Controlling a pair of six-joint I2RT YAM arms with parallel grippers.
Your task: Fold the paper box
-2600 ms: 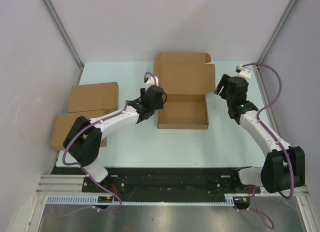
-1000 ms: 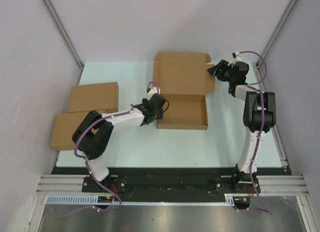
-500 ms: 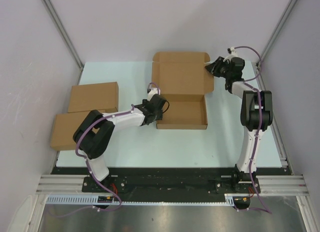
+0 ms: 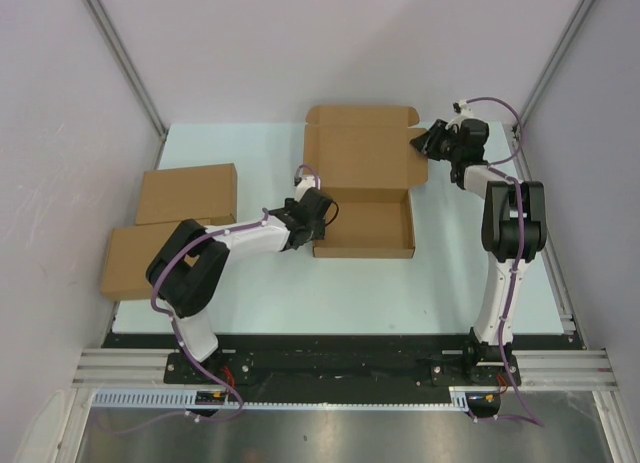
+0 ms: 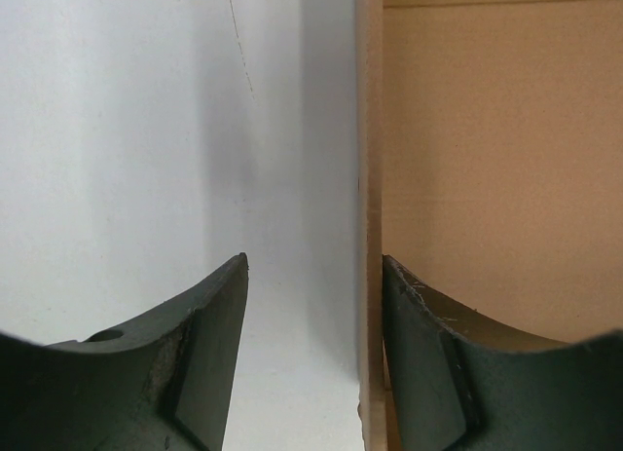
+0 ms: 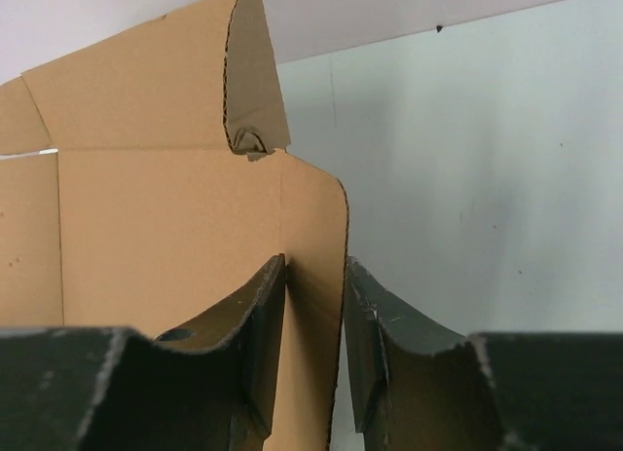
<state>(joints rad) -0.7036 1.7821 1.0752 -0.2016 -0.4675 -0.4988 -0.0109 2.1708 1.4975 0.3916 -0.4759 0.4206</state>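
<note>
Table: R claw now straddles paper box flap.

From my station I count one paper box, lying open on the single pale table. There are two closed flat cardboard boxes at the left, the far closed box and the near closed box. I have two arms to drive, the left arm and the right arm, carrying one gripper each, the left gripper and the right gripper, and two slanted metal frame bars, the left bar and the right bar.
</note>
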